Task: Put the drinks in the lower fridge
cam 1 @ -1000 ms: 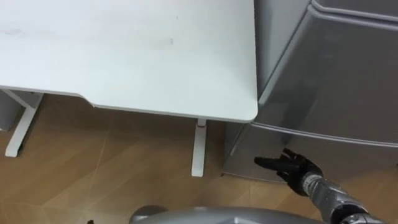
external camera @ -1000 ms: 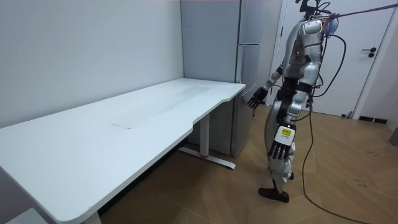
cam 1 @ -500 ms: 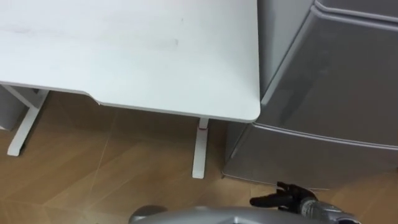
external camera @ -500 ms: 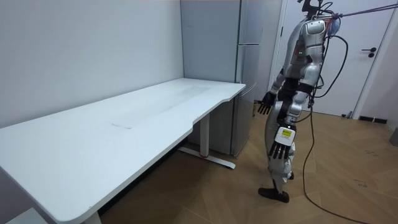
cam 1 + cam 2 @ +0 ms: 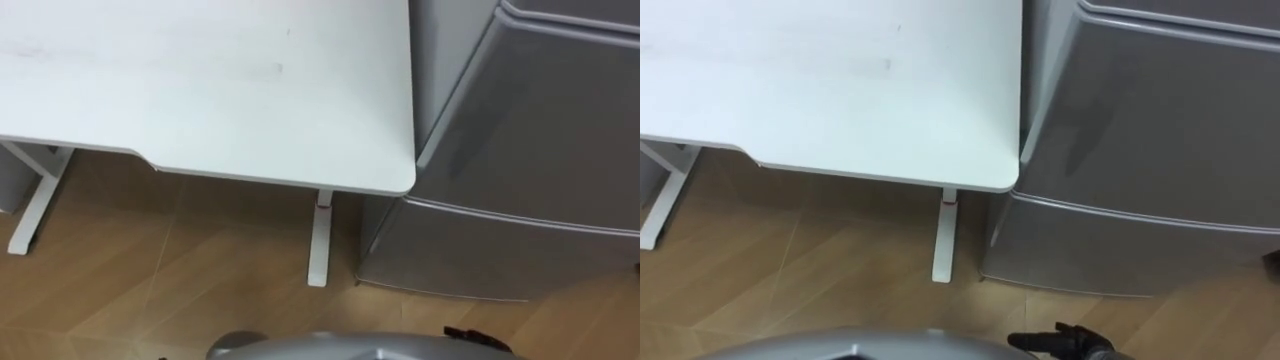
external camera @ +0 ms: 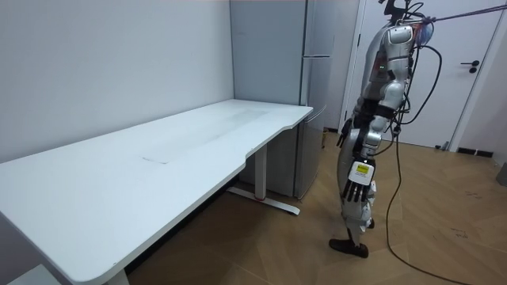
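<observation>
in front of the fridge, beside the desk, robot stands upright. lower fridge door is closed. right hand low at the waist, fingers straight and released, clear of the door. left hand hangs at the thigh, fingers relaxed.

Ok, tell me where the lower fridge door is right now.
The lower fridge door sits closed at the left eye view's lower right, just right of the near corner of the white table.
</observation>
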Controlling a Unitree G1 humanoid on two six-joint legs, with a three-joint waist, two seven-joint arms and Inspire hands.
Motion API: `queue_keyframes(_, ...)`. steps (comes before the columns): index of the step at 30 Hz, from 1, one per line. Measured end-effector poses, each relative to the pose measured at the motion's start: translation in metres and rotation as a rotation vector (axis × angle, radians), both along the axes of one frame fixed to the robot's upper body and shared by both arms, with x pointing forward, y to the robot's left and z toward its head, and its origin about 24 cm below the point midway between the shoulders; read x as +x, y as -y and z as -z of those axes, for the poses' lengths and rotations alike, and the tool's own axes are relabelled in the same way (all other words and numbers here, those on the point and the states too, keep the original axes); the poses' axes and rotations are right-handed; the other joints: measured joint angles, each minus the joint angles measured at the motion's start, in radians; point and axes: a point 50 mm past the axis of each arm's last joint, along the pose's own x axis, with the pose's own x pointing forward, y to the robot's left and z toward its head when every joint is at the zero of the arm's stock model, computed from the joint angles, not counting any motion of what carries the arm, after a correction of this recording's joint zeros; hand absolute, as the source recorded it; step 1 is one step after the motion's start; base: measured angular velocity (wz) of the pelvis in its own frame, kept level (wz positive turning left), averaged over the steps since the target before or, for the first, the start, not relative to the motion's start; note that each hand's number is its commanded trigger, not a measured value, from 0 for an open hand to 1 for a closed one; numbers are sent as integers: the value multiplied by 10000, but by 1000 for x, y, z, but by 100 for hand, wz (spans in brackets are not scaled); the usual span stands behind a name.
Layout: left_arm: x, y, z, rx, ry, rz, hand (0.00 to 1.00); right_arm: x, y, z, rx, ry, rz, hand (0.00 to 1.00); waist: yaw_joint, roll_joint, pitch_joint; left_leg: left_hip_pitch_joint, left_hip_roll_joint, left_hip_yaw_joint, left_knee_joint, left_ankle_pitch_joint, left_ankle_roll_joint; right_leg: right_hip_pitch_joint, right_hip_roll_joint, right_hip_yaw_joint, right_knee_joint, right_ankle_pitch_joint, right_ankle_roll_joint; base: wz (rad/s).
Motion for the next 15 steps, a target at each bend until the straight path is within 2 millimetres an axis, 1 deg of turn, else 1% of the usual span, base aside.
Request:
queue_keyframes(2, -3, 0, 0, 7, -99, -19, 0, -3, 0, 0, 23, -50, 175, 0, -23, 5, -3, 57, 0, 14, -24, 0, 0, 41, 0, 16, 3, 0, -1, 0)
queue_keyframes(6, -4, 0, 0, -3, -378, 266, 0, -6, -1, 0, 147, -68, 550, 0, -208, 18, -3, 159, 1, 37, -31, -1, 0, 118, 2, 105, -6, 0, -1, -2)
queue_keyframes(11, -4, 1, 1, -168, -582, 450, 0, -12, 1, 1, 92, -150, 950, 0, -205, 59, -21, 372, 4, 242, -201, -6, 7, 185, 3, 463, -5, -12, 11, -14)
queue_keyframes(12, -4, 1, 1, -142, -644, 557, 0, -15, 1, 1, 57, -192, 1152, 0, -212, 88, -37, 375, 4, 266, -217, -21, 30, 178, 4, 507, -1, -14, 14, -11)
queue_keyframes(15, -4, 1, 0, -169, -792, 790, 0, -16, 2, 1, 2, -330, 1392, 0, -235, 128, -54, 422, -1, 308, -237, -29, 43, 162, 2, 584, 22, -14, 15, -7)
